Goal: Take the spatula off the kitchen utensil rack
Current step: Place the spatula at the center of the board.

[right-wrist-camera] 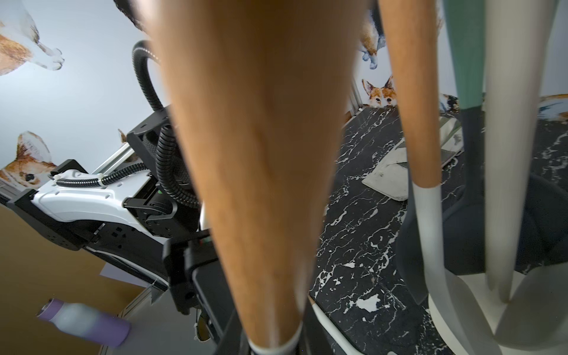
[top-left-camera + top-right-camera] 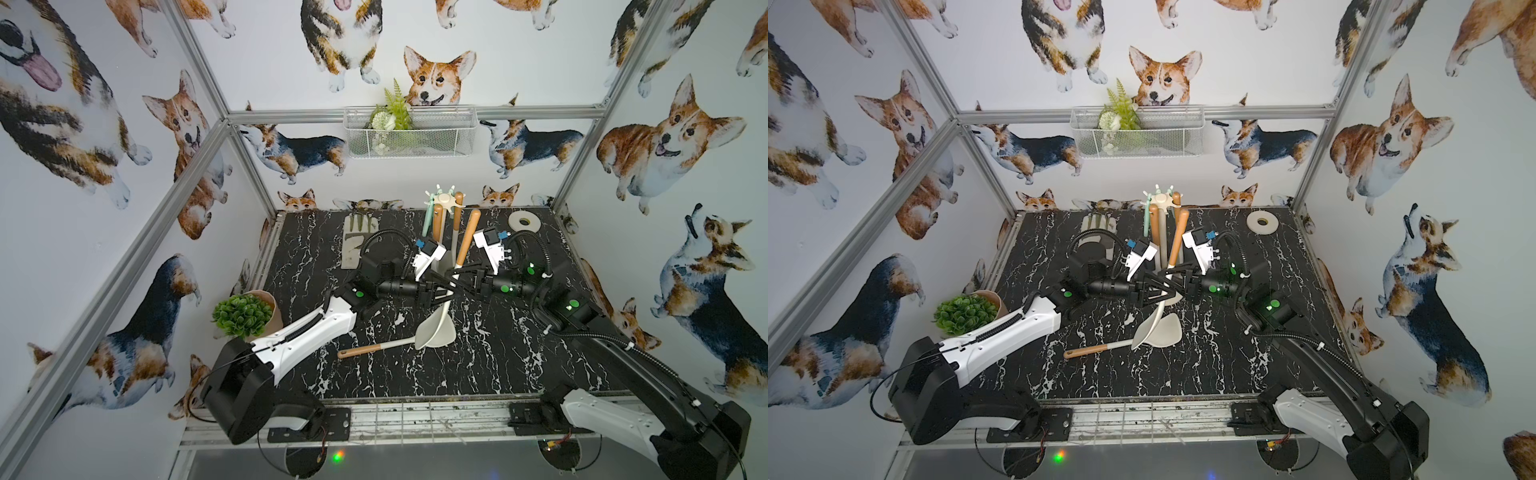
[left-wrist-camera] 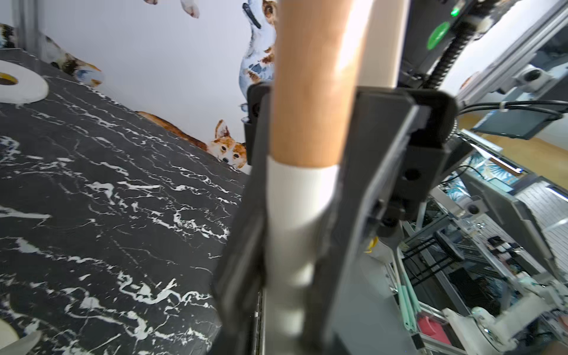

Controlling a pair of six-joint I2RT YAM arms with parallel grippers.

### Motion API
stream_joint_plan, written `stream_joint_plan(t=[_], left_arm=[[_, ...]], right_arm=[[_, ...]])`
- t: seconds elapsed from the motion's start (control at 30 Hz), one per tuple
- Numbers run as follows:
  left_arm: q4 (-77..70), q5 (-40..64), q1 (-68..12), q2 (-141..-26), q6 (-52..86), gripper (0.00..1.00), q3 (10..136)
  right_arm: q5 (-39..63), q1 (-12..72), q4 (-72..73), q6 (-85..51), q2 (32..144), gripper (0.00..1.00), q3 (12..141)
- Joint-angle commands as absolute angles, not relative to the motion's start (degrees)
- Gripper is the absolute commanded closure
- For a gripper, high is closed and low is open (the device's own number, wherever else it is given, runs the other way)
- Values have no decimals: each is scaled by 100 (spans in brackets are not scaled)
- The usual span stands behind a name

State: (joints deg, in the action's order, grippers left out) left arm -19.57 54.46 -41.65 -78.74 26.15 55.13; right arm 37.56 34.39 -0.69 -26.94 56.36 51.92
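Gripping the spatula (image 2: 468, 235) from both sides, the two arms meet just in front of the kitchen utensil rack (image 2: 444, 200). The left gripper (image 3: 302, 190) is pinched tight on the white neck right below the wooden handle. The right gripper (image 1: 272, 345) is clamped narrow at that same junction from the opposite side, and the handle rises straight out of its jaws in the right wrist view. Two grips on one slim shaft reads to me as a handover, or a steadying hold so it can't swing.

Above the grippers the handle leans away from the rack's crown toward the right arm's side. Its top end looks clear of the hooks, so I'd judge the unhooking done or nearly so. Below the grippers the white shaft curves down toward the table (image 2: 519, 353). Whether the head rests on it, I can't tell.

Just beyond the fingertips stands the rack's pole, with a green-handled utensil (image 2: 428, 220) and wood-handled ones hanging from the crown. Down by the spatula's head a second utensil (image 2: 374, 347) lies flat, heads close together, a snag to watch when the spatula is carried off.
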Motion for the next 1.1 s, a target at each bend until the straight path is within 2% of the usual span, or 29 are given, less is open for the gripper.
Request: stream_joint_plan(t=[0.0, 0.07, 0.17, 0.23, 0.3, 0.37, 0.5, 0.6, 0.67, 0.83, 1.07], left_arm=[[-1877, 5128, -4069, -7765, 2954, 100, 5396], [-1603, 5014, -4069, -7585, 2832, 100, 5300], [-855, 4651, -4078, -7006, 2410, 100, 5054], [56, 4134, -4076, -6258, 1901, 100, 4799], [465, 3839, -4078, -5958, 1692, 100, 4719], [901, 3406, -4078, -5656, 1504, 100, 4720], [1723, 1709, -4052, -4806, 1293, 100, 4762], [2597, 486, -3889, -4653, 1275, 100, 5077], [3170, 149, -3631, -4792, 1249, 100, 5239], [4056, 509, -2302, -5672, 994, 100, 5559], [4485, 96, -1556, -7062, 309, 100, 6063]], right_arm=[[3875, 3462, -26, -2562, 5411, 77, 5104], [3777, 3467, -9, -2593, 5286, 47, 5016], [3744, 3472, 0, -2587, 5221, 39, 4966], [3770, 3472, -13, -2571, 5219, 29, 5000], [3809, 3472, -75, -2541, 5242, 24, 5090], [3825, 3472, -168, -2489, 5262, 22, 5192], [3720, 3479, -580, -2191, 5332, 22, 5372], [3569, 3528, -956, -1949, 5467, 24, 5420], [3472, 3592, -1111, -1837, 5511, 24, 5438], [2796, 3972, -1966, -1191, 5830, 27, 5584], [2161, 4238, -2492, -828, 6014, 29, 5502]])
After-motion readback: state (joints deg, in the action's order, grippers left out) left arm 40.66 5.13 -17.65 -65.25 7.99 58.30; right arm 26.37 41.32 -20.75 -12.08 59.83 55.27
